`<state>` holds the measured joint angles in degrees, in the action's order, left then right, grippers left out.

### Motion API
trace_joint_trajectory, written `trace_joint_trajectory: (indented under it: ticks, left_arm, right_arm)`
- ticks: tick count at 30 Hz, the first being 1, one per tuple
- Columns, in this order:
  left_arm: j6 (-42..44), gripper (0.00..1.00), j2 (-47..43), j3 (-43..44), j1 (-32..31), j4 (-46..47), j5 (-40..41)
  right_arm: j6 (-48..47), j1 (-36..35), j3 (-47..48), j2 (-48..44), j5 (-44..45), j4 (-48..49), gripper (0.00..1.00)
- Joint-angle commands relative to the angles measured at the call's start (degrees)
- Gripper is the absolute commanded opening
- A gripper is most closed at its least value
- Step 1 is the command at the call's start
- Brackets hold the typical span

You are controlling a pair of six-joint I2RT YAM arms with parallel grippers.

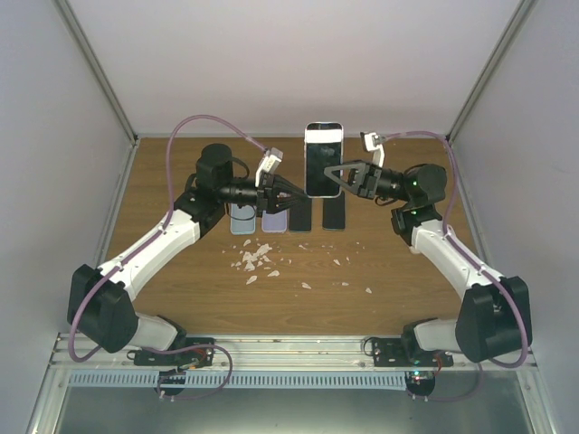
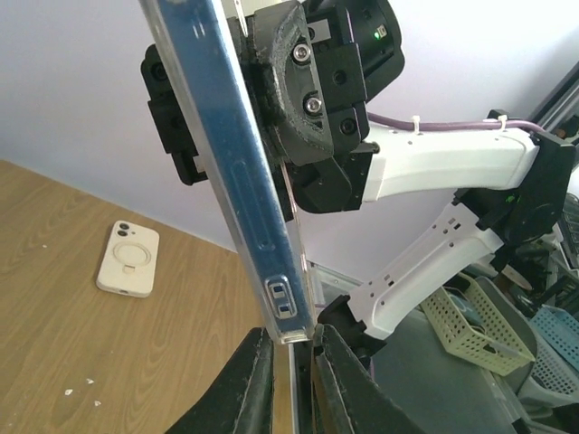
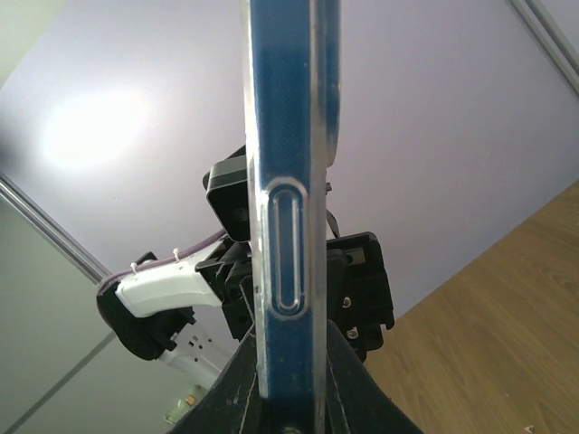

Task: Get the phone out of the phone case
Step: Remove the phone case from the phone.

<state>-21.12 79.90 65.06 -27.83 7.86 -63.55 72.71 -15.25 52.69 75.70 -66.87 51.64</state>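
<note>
Pinching lower corner of phone case [image 2: 237,181] with left fingers [image 2: 256,384], narrow. Phone [image 1: 324,158] upright in air over far middle of desk [image 1: 208,307]. Clamped across both faces by right fingers [image 3: 237,402]. Recommended: peel corner lip off slowly, opposite side braced firmly.

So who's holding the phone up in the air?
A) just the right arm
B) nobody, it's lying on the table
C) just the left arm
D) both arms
D: the phone is up off the table, and each wrist view shows its own tool closed on the phone's edge, the left tool and the right tool.
</note>
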Motion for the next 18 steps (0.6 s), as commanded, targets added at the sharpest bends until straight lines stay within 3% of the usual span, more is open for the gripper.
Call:
trace_joint_trajectory:
  ticks: [1,16,18]
  left_arm:
    - [1.7,0.12,3.3,-0.4,2.6,-5.9,10.6]
    - [-0.8,0.11,5.6,-0.3,3.2,-5.5,12.9]
    - [-1.4,0.17,5.3,-0.5,3.6,-3.7,10.4]
  right_arm:
    - [8.1,-0.5,0.7,-2.5,-2.7,14.6,0.01]
    - [9.5,-1.7,-0.1,-3.1,-3.0,17.9,0.00]
    - [7.4,-1.6,0.4,-3.1,-3.2,15.8,0.00]
